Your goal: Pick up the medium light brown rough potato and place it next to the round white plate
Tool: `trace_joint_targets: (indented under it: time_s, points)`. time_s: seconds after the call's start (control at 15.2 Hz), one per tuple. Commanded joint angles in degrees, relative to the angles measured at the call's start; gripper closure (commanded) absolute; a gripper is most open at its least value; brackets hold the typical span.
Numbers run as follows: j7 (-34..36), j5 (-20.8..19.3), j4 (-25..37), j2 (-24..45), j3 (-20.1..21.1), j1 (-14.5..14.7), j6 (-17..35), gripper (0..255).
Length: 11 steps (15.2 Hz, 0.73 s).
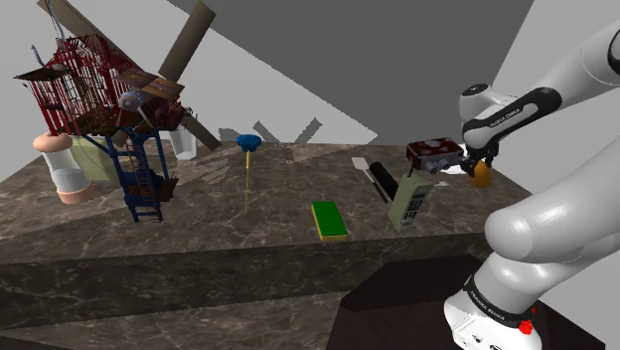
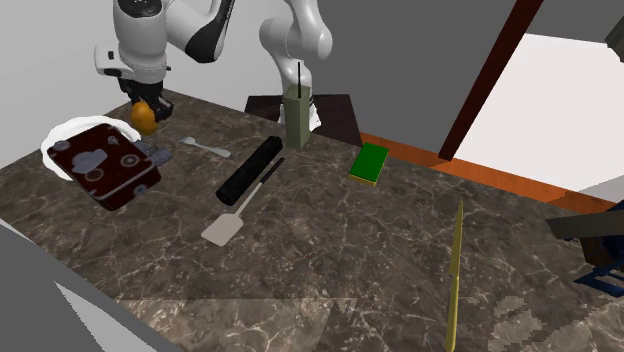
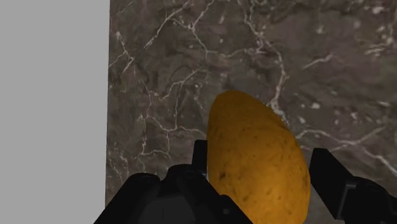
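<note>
- The jaws are clamped on the potato, with one black finger against each of its sides.
- The potato is orange-brown, egg-shaped and flecked with dark specks. Its narrower end points away from the jaws toward the tabletop.
- In the wrist view, a straight edge of the dark, pale-veined tabletop runs past the jaws, with plain grey beyond it.
- In the second exterior view the potato hangs beneath the white arm, near the tabletop's far edge.
- There it is at about 2 o'clock from the round white plate, close beside the rim. I cannot tell whether it touches the plate or the tabletop.
- A dark red box with pale round patterns lies on the plate and covers most of it.
- In the shoulder view the potato is at 4 o'clock from that box.
- In the second exterior view a small pale spoon lies at 3 o'clock from the box.
- A black cylinder lies at 3 o'clock from the spoon, and a spatula lies at 7 o'clock from the cylinder.
- A green block lies at 3 o'clock from the cylinder.
- A tall grey-green cordless phone stands upright at 1 o'clock from the cylinder.
</note>
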Motion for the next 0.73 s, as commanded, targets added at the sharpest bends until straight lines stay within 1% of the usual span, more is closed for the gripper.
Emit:
trace_joint_targets:
  time_s: [0.0,0.33,0.66]
  points:
    - [1.3,-0.8,-0.6,1.2,-0.1,-0.2,1.3,255]
    - [4.5,-3.1,-1.4,4.6,-0.5,-0.7,4.8,255]
    - [4.5,-3.1,-1.4,4.6,-0.5,-0.7,4.8,255]
